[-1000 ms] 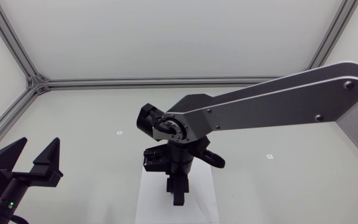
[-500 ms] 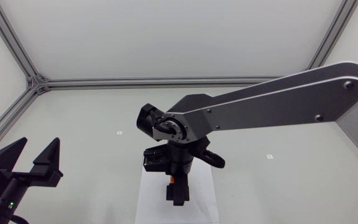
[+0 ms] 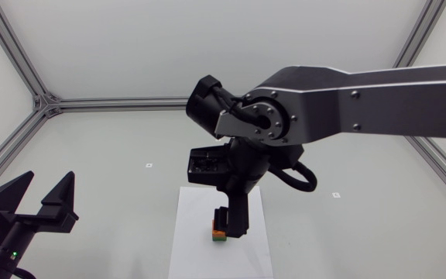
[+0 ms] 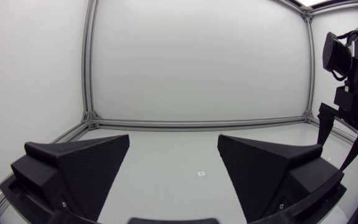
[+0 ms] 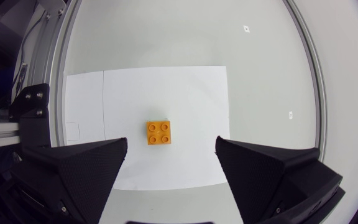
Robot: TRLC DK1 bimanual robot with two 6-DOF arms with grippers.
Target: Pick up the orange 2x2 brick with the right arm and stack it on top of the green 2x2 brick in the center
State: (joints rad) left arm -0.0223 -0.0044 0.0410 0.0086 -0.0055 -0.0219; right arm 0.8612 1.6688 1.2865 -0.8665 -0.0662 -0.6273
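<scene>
Risen since last frame: your right gripper (image 5: 171, 147), fingers apart, empty. Orange 2x2 brick (image 5: 159, 132) on green 2x2 brick (image 3: 220, 239), under gripper, 12 o'clock off fingertip gap, untouched.

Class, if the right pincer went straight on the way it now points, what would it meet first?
Probably the orange brick, centred ahead of the open right pincer and stacked on the green brick. Depth is unclear, so the pincer might straddle it.
</scene>
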